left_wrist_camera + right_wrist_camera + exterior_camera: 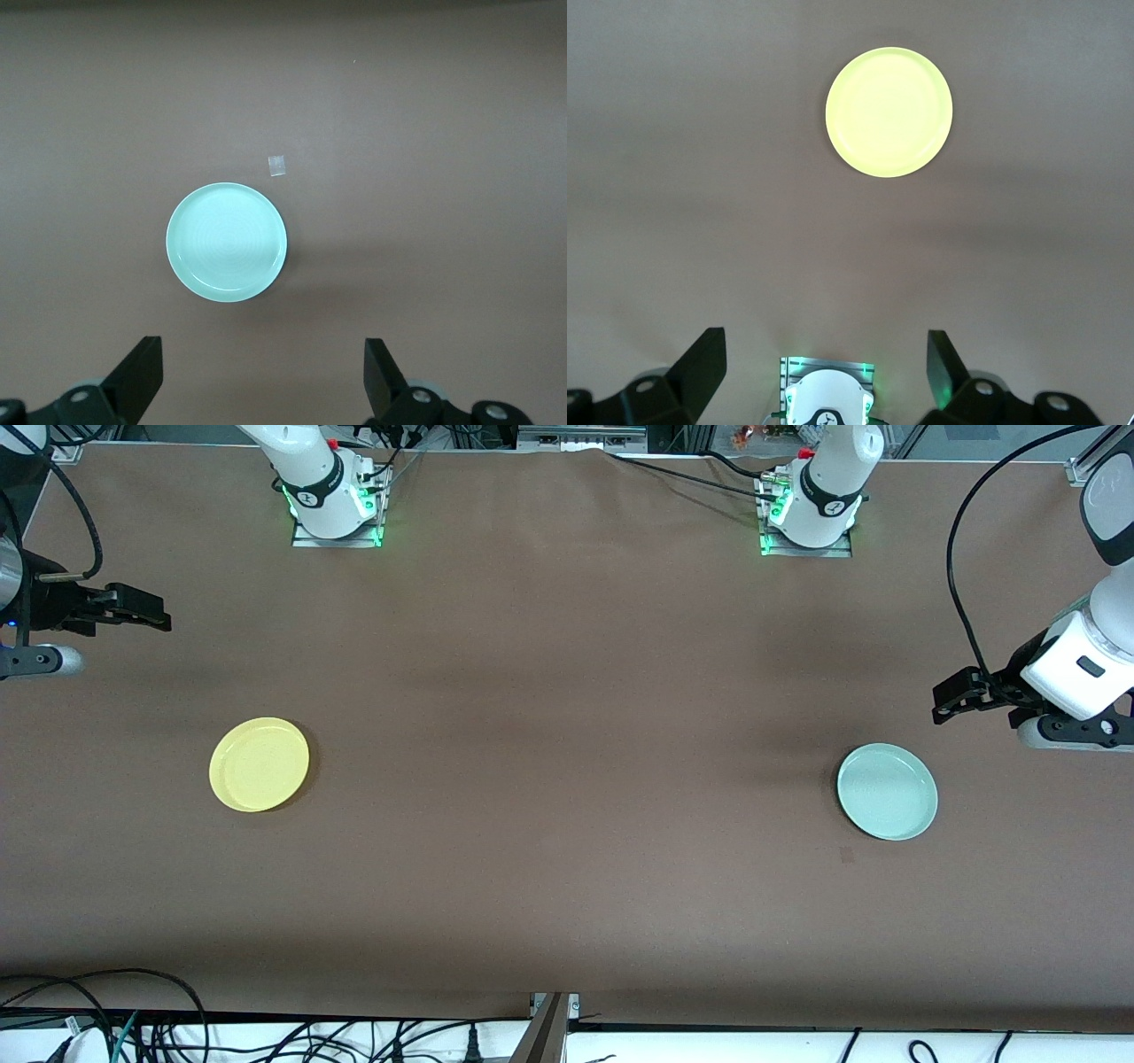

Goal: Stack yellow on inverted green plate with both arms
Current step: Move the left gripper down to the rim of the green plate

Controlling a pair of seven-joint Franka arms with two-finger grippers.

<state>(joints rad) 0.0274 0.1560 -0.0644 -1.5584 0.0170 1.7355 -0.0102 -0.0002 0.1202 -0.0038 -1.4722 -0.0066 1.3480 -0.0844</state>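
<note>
The yellow plate [259,764] [889,112] lies flat on the brown table toward the right arm's end. The pale green plate [887,792] [227,241] lies flat, hollow side up, toward the left arm's end, far apart from the yellow one. My right gripper [146,609] [824,367] hangs open and empty over bare table at the right arm's end, off to one side of the yellow plate. High over bare table beside the green plate, my left gripper [946,698] [263,376] is open too, with nothing between its fingers.
Both arm bases [332,500] [811,509] stand along the table's edge farthest from the front camera. A small pale tape square [278,165] lies on the cloth close to the green plate. Cables [133,1019] run along the edge nearest the camera.
</note>
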